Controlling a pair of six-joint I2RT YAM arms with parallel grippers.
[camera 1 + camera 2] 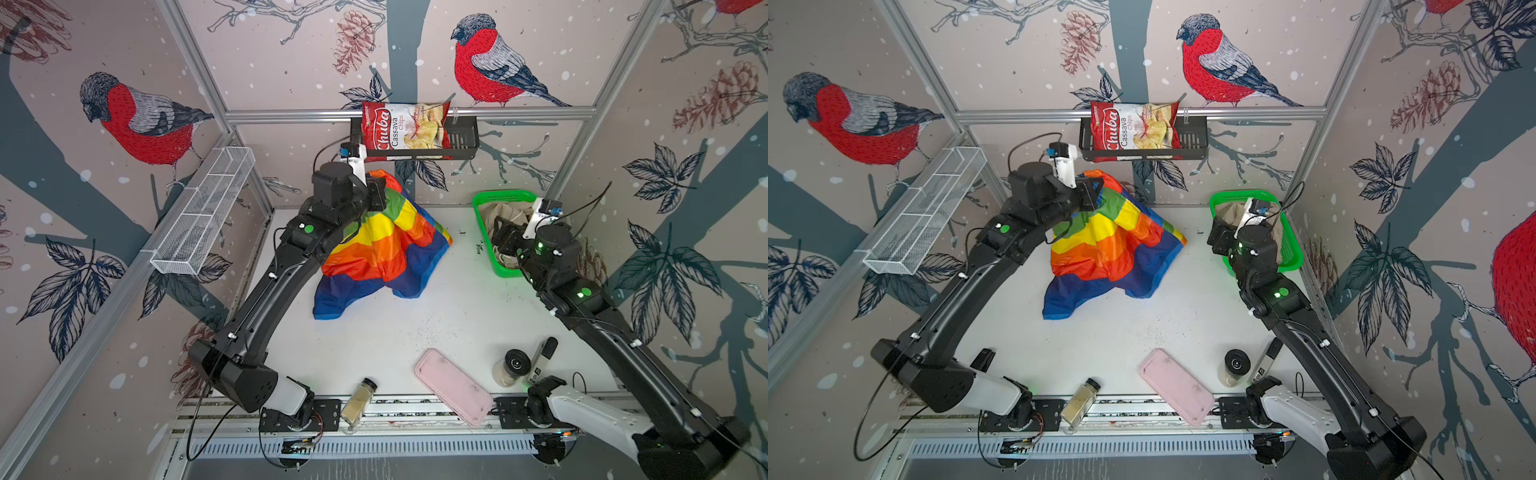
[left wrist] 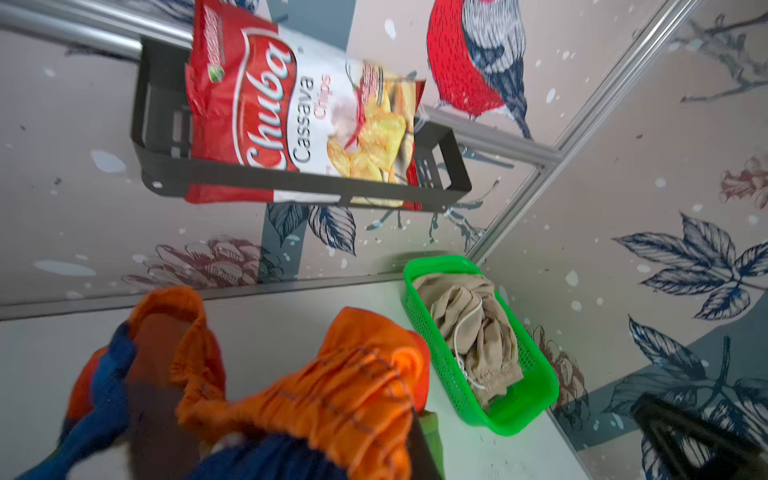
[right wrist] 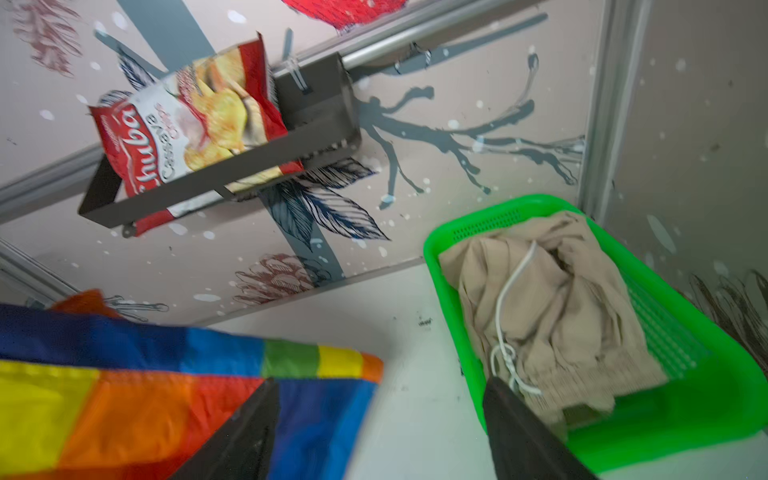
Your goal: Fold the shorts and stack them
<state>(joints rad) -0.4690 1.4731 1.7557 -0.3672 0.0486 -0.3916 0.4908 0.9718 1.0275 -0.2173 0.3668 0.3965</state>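
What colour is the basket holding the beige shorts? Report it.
Bright green basket; clearest in the right wrist view, beige shorts inside.

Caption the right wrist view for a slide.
Open right gripper frames rainbow shorts and the basket of beige shorts.

Rainbow shorts point(image 1: 382, 249) hang bunched from the left gripper point(image 1: 380, 195); beige shorts point(image 3: 548, 307) lie crumpled just ahead of the right gripper point(image 3: 380, 384).

chips bag point(image 1: 405, 131) in black rack point(image 1: 463, 142) | green basket point(image 1: 500, 194) back right | pink tray point(image 1: 453, 386) front | spice jar point(image 1: 359, 401) lying
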